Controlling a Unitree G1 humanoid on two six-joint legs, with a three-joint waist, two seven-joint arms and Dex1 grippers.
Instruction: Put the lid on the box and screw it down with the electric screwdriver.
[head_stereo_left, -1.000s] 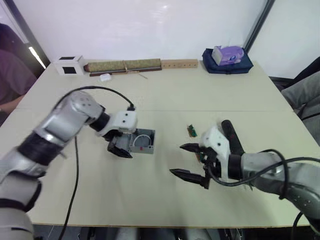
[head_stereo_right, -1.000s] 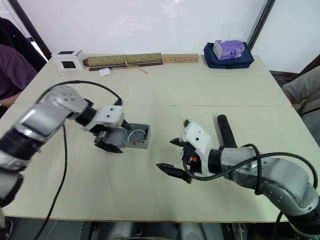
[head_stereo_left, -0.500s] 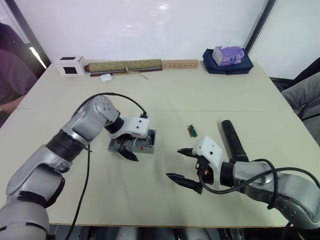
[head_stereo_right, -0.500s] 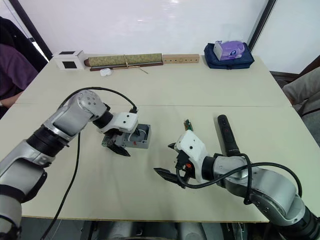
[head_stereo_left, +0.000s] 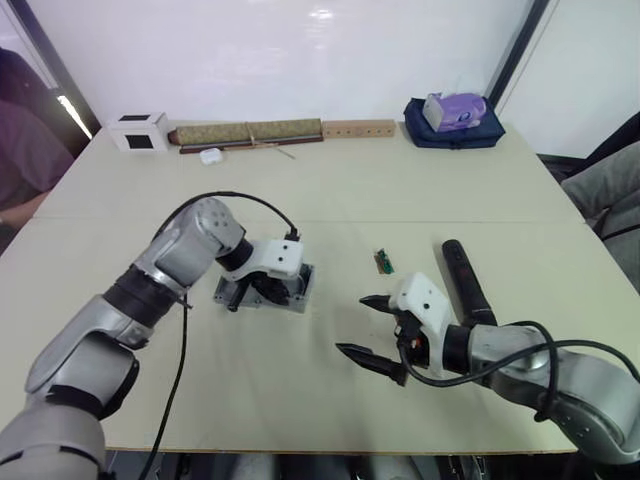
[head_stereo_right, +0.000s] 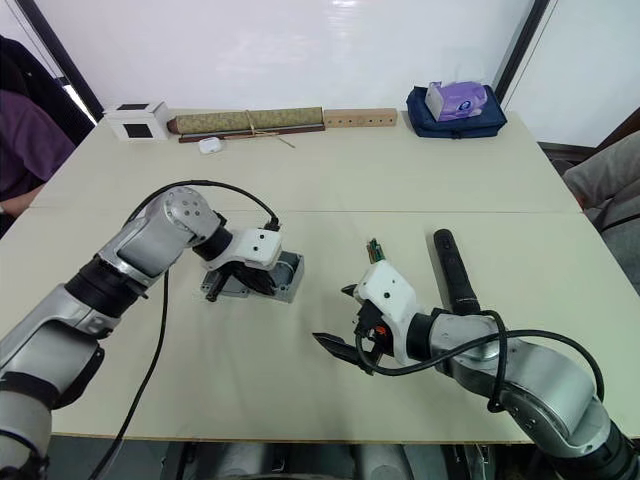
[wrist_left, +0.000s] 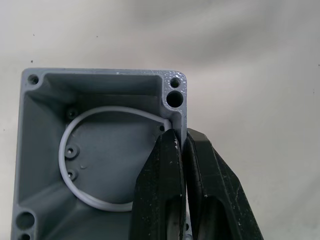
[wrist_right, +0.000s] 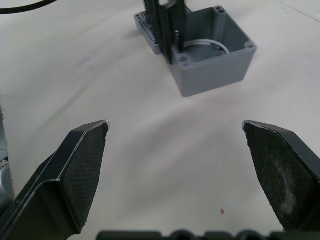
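Since a second ago, the left gripper has swung in over the box and now pinches its wall, one finger inside, one outside. Open-topped and grey, the box sits mid-table with a white wire loop inside. Right gripper hovers nearby, spread wide and empty, beside the electric screwdriver.

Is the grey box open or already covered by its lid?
Open. The box shows its bare inside with the white wire loop, and the left hand pinches one wall. No lid sits on it.
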